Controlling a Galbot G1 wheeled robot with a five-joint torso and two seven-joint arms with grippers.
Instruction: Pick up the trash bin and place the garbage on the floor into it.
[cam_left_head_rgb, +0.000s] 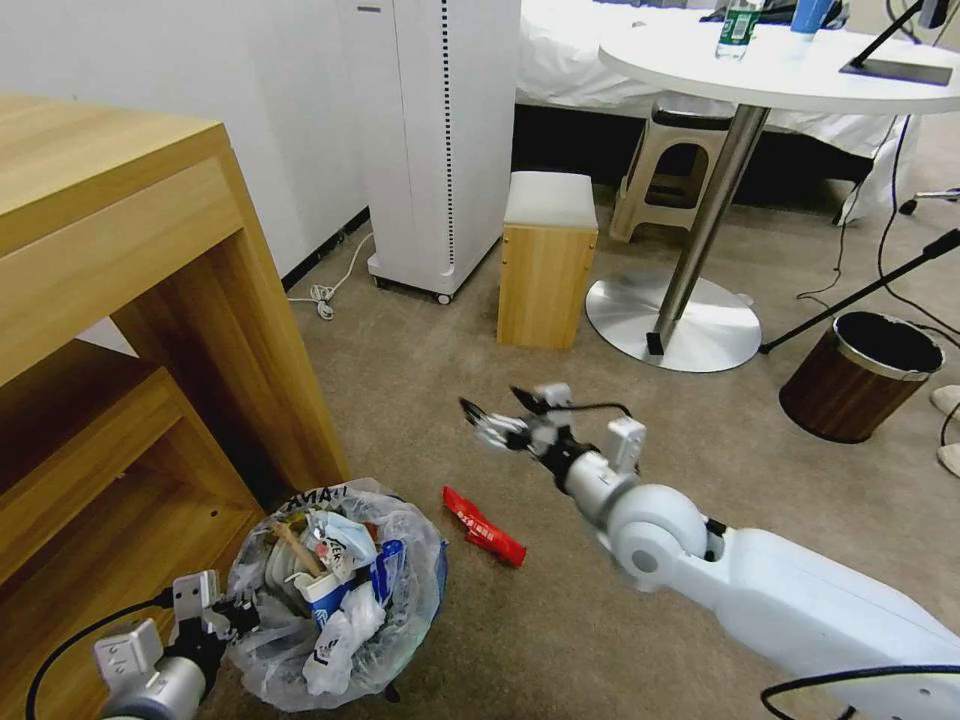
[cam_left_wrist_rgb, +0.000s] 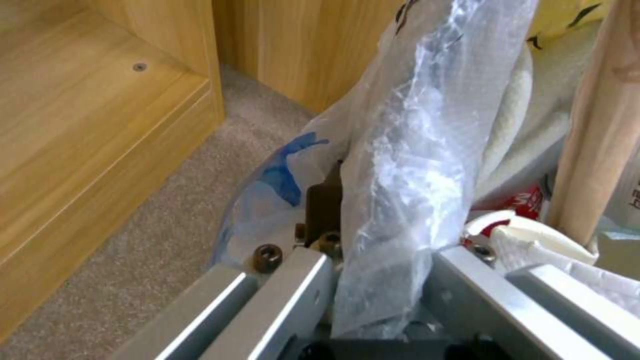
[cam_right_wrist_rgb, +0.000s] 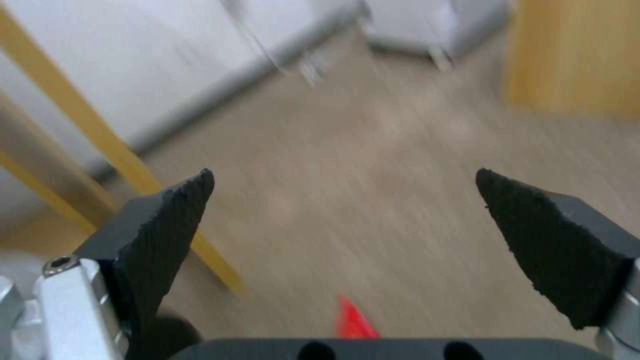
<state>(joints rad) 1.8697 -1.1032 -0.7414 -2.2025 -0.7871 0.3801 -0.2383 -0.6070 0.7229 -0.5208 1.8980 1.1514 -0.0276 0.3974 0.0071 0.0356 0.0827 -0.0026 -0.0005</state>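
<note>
On floor (cam_left_head_rgb: 420, 380): red wrapper (cam_left_head_rgb: 484, 526) btwn trash bin (cam_left_head_rgb: 400, 590) & spread right gripper (cam_left_head_rgb: 497, 410).

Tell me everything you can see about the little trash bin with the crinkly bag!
The trash bin is small and round, lined with a crinkled clear plastic bag that puffs over its rim. It stands upright on the beige carpet beside the wooden cabinet. It is stuffed with garbage: a blue-white paper cup, white tissue, wrappers and a wooden stick. The left gripper is clamped on its rim and bag. A thin dark foot peeks out underneath.
</note>
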